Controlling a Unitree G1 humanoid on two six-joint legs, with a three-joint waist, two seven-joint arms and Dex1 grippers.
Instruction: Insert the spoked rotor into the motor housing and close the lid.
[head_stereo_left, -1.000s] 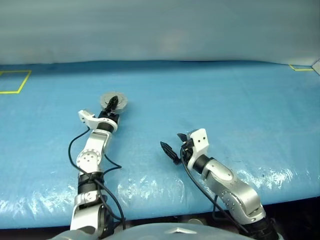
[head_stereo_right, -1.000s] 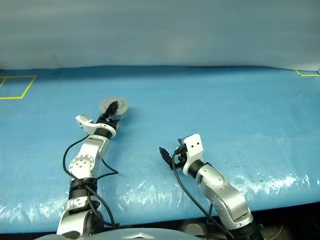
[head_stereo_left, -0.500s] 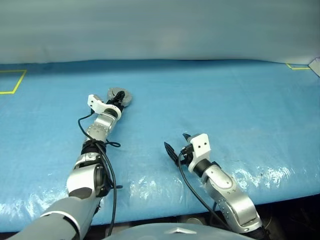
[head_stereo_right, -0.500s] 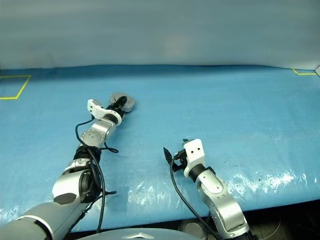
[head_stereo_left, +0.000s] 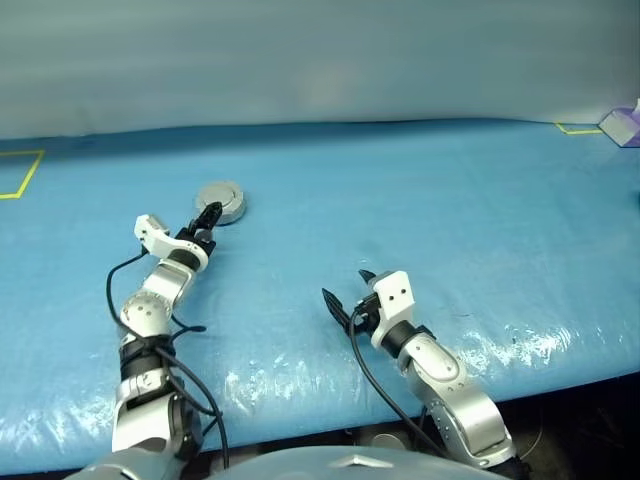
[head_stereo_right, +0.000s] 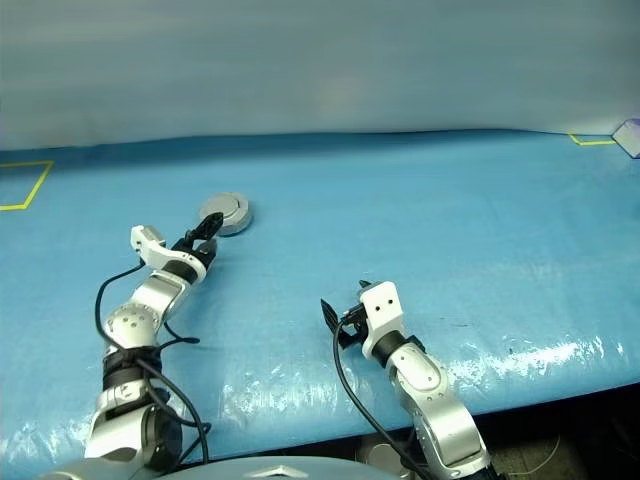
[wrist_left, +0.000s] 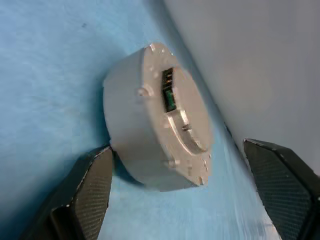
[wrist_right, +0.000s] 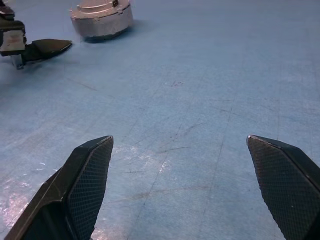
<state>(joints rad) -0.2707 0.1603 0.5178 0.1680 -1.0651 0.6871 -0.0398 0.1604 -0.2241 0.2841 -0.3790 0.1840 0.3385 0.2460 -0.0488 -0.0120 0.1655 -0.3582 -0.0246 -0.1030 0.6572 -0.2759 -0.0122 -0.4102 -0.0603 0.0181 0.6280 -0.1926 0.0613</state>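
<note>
The motor housing (head_stereo_left: 220, 202) lies on the blue table cover as a closed grey puck, with the lid (wrist_left: 177, 112) down on it, plain face and raised centre outward. The spoked rotor is hidden. My left gripper (head_stereo_left: 207, 214) stands open just short of the housing; in the left wrist view its fingers (wrist_left: 87, 192) flank the puck's near side without gripping it. My right gripper (head_stereo_left: 345, 298) is open over bare cover, well to the right and nearer the front edge. The right wrist view has the housing (wrist_right: 102, 19) far ahead of that gripper.
Yellow tape corners mark the cover at the far left (head_stereo_left: 22, 172) and far right (head_stereo_left: 572, 128). A small purple and white object (head_stereo_left: 622, 124) sits at the far right edge. The table's front edge (head_stereo_left: 300, 405) runs close below both arms.
My left gripper has opened, let go of the housing and drawn back towards me and to the left. The housing lies closed. The right arm has stayed in place; the camera view shifted.
</note>
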